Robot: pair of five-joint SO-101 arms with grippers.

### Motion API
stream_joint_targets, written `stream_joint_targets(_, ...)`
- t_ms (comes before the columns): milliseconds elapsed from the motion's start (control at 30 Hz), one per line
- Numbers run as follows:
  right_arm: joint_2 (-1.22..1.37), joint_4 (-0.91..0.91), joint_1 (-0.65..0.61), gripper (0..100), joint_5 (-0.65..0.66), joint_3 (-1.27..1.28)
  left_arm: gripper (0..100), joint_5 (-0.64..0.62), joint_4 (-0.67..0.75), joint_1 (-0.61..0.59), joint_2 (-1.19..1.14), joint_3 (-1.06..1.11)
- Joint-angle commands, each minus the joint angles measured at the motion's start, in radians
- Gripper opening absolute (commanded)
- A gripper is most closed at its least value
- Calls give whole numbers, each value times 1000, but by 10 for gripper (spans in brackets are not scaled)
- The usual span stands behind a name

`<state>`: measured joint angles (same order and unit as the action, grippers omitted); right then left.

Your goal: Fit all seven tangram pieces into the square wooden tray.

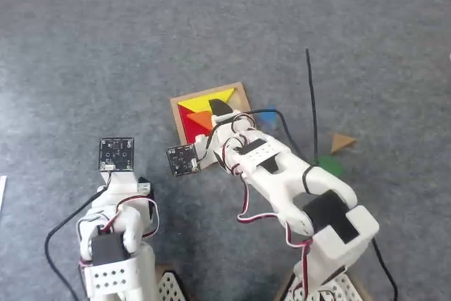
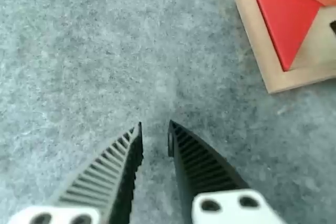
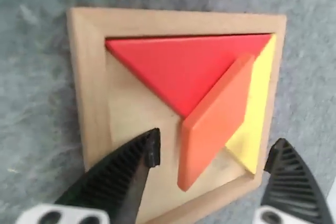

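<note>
step: looks like seating the orange wooden parallelogram (image 3: 215,119), lying crooked over the red wooden triangle (image 3: 178,72) in the square wooden tray (image 3: 86,77) | right hand (image 3: 215,140) wide apart, piece between its jaws | next: prob nudge it flat | left hand (image 2: 156,129) slightly apart, empty

Even, diffuse light; soft dark shadow on the mat (image 2: 79,51) ahead of the left claw (image 2: 155,125)

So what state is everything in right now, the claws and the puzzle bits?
Left gripper: open slightly, empty.
Right gripper: open, above the orange piece.
Tray: partly filled.
Red triangle: flat in tray.
Yellow triangle: in tray, partly covered.
Orange piece: tilted, not seated.
Brown triangle: outside tray.
Green piece: outside tray.
Blue piece: outside tray.
</note>
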<state>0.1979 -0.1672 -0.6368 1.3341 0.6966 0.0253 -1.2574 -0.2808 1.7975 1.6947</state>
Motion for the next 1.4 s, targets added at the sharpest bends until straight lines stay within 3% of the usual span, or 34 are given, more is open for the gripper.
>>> stream_joint_targets(0,8,25,-7,292,14,-8,81,0,-3,3,18,-12)
stream_joint_targets(167,13,71,-7,167,14,5,81,0,-3,3,18,-12)
stream_joint_targets(367,4,226,-7,166,14,95,81,0,-3,3,18,-12)
stream_joint_targets(733,-12,239,-1,152,-26,98,81,0,-3,3,18,-12)
stream_joint_targets(900,-113,229,-1,26,-140,129,81,0,-3,3,18,-12)
stream_joint_targets(1167,-153,229,19,16,-253,132,81,0,-3,3,18,-12)
stream_joint_targets(1367,-226,125,74,15,-522,66,81,0,-3,3,18,-12)
